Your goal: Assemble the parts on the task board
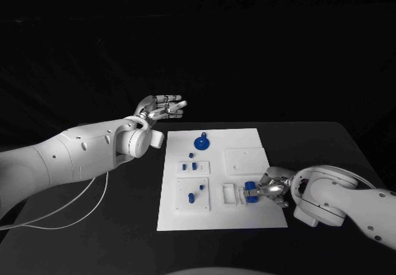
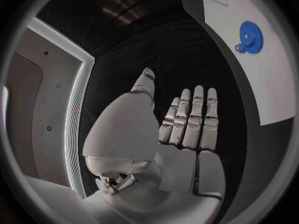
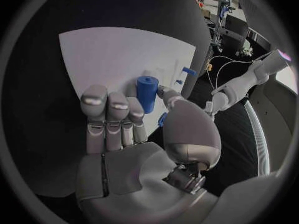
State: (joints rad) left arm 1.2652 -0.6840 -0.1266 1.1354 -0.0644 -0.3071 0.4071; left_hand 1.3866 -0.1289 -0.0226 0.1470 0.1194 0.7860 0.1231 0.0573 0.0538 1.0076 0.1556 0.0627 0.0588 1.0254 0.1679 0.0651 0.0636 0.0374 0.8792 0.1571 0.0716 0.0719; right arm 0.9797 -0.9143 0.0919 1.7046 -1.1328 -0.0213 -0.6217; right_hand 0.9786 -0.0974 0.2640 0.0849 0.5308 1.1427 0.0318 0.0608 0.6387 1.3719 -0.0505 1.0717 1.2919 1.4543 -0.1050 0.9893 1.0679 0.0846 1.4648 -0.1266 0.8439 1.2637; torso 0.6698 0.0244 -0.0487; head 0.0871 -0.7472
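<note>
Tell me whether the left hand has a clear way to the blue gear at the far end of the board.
Probably yes. The left hand is open, holds nothing and hovers beyond the task board's far left corner. The blue gear lies bare near that end, with nothing between them.

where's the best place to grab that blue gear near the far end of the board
Probably from above, by the round toothed rim of the blue gear. It lies flat on the task board, with a small knob at one edge and bare board around it. The open left hand is nearest.
</note>
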